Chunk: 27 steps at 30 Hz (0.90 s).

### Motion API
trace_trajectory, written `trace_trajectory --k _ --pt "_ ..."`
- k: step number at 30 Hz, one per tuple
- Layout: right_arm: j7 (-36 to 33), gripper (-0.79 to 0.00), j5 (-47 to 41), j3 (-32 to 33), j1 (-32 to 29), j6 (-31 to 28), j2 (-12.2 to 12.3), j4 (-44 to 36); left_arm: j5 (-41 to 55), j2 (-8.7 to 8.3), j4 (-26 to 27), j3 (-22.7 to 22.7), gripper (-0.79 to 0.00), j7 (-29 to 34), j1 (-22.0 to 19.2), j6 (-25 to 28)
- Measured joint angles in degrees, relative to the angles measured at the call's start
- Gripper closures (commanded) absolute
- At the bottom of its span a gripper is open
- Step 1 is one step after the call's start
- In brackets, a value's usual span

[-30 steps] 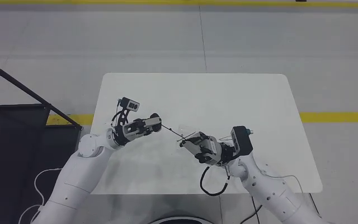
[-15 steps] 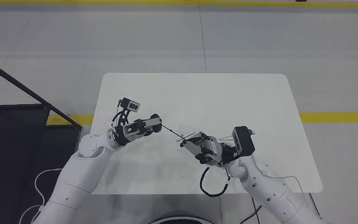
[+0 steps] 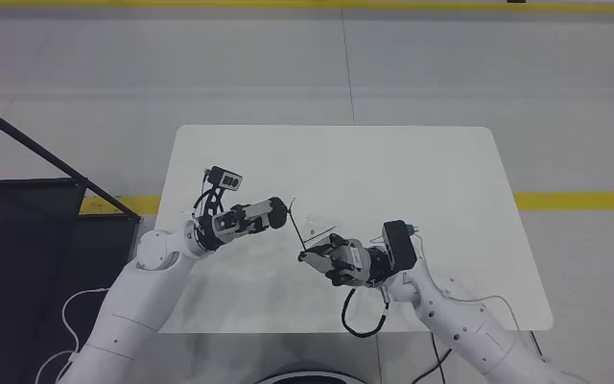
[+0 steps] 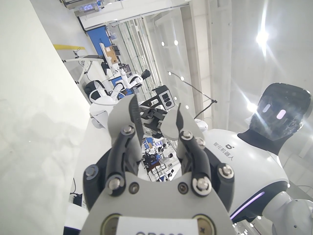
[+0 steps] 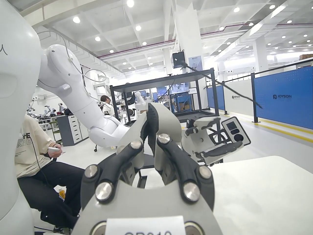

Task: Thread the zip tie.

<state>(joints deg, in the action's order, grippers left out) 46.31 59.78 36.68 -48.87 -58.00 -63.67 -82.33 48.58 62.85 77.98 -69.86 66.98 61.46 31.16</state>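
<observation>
One zip tie (image 3: 297, 227) in R gripper (image 3: 308, 255)

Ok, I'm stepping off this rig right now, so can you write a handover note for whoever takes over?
Left gripper: open, empty, over the table, tips close beside the free end of the zip tie.
Right gripper: shut on the tie's near end; the strip bends sharply at a small knob partway along.
Done: the tie is held in one gripper.
Left to do: no loop shows; probably grip the free end with the left gripper, then thread tail through head. Which end is the head, I cannot tell.
</observation>
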Motion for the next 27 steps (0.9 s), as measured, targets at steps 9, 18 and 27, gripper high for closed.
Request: trace_trajectory --k 9,18,27 --pt "0.0 0.0 8.3 3.0 -0.2 0.0 1.9 2.5 -2.2 0.04 -0.3 -2.5 -0.785 -4.2 0.7 2.8" --pt "-6.0 0.0 20.9 7.8 -2.0 0.0 7.1 1.1 1.2 -0.06 1.0 -5.2 -0.785 -3.3 2.7 3.4" --pt "-26.0 0.0 15.4 15.1 -7.6 1.7 10.6 -7.4 2.7 0.1 1.1 -5.4 -0.785 -2.6 3.0 3.4"
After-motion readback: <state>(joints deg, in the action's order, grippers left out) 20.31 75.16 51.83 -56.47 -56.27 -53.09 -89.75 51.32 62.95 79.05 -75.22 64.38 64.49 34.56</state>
